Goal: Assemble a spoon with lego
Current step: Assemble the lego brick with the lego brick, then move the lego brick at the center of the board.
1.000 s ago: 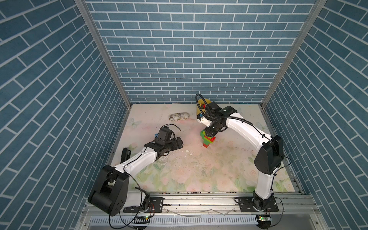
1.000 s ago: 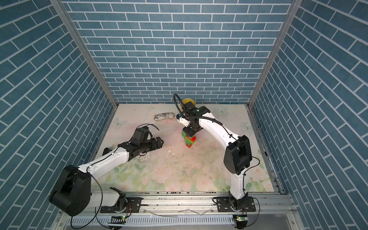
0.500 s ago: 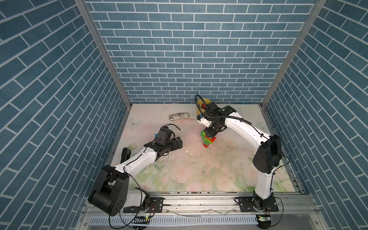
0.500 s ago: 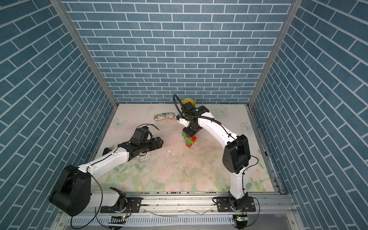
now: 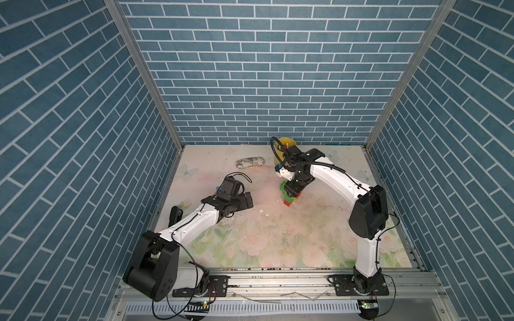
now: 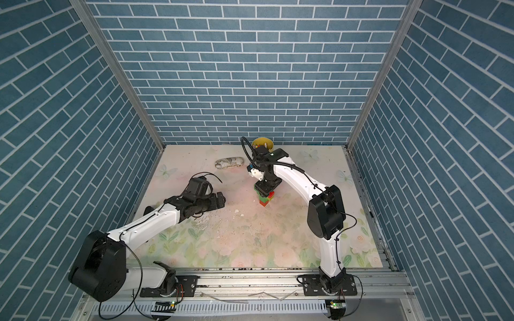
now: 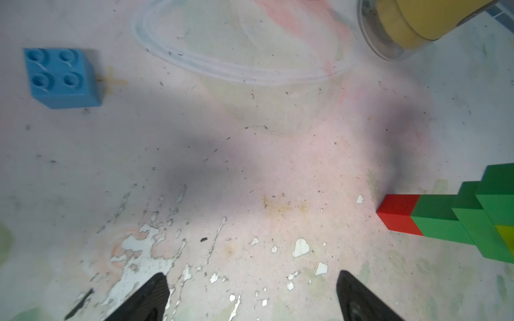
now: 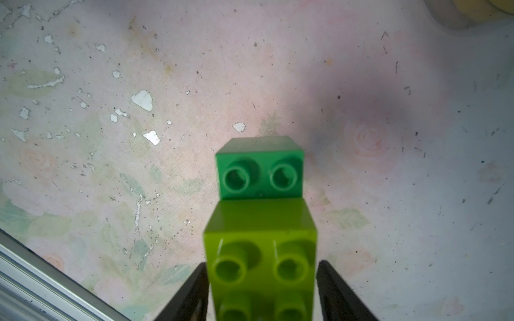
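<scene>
Two grippers, one red-green-lime plastic-brick spoon [image 6: 264, 200], one loose light-blue square brick [image 7: 62, 77].
Jaws of left gripper [image 7: 250, 273] wide, empty; right gripper [image 8: 261, 262] straddles the spoon, grip indiscernible.

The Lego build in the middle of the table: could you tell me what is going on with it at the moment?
The right gripper is down on the part-built spoon, its fingers flanking the lime brick on top; whether they grip it is unclear. The left gripper hovers open and empty nearby. The light-blue brick lies loose on the table, not yet attached.
</scene>
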